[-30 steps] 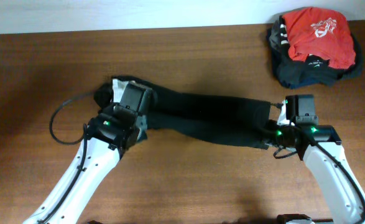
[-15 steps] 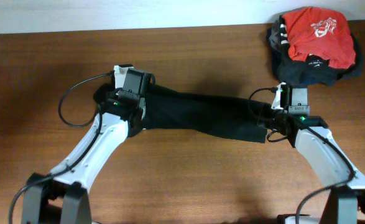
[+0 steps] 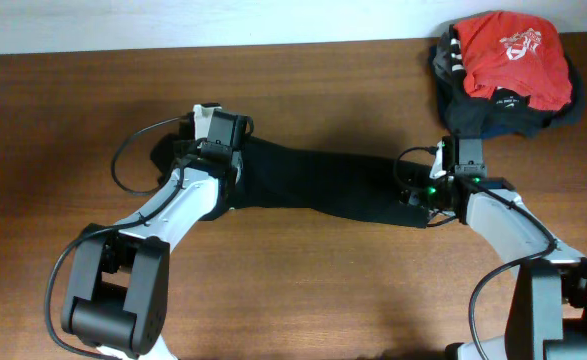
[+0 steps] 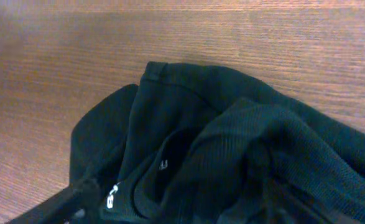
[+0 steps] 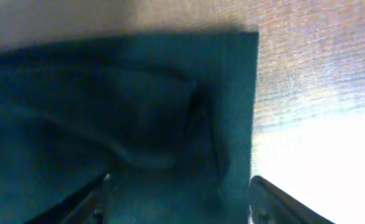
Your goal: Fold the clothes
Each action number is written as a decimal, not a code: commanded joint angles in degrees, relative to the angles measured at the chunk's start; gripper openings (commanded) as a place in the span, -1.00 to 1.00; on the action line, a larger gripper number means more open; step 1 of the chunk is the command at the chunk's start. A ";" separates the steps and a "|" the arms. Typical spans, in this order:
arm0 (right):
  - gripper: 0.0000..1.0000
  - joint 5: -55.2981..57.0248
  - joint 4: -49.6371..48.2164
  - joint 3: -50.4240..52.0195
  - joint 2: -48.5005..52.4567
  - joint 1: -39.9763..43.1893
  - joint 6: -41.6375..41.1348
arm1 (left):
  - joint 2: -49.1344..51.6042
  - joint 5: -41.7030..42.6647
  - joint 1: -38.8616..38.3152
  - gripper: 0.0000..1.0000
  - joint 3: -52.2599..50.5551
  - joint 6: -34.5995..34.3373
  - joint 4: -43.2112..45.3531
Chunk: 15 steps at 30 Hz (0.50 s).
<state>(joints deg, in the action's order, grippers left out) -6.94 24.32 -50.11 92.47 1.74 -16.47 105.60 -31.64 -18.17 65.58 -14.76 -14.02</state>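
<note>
The black garment (image 3: 323, 185) is lying as a long, rumpled band across the middle of the table (image 3: 293, 290), its long axis running from left edge towards right edge. The left gripper (image 3: 216, 132) is hovering over the bunched collar end. The right gripper (image 5: 179, 186) is hanging over the squarer, flatter end. Each arm is sitting nearest its own end. Both jaws are standing wide, gripping nothing. The cloth is looking soft, matte and faintly ribbed. A red t-shirt (image 3: 513, 55) is resting at the far right corner.

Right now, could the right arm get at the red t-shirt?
Probably yes: the right gripper is open over the black garment, with only bare table and dark clothes between it and the red t-shirt.
</note>
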 commanded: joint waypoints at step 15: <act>0.65 3.82 2.16 -4.70 8.00 0.22 2.73 | 0.35 16.28 2.16 0.98 27.65 11.32 -38.66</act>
<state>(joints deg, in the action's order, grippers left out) -4.27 27.14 -53.91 99.09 1.74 -14.31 105.69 -18.41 -17.12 89.95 -5.67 -50.87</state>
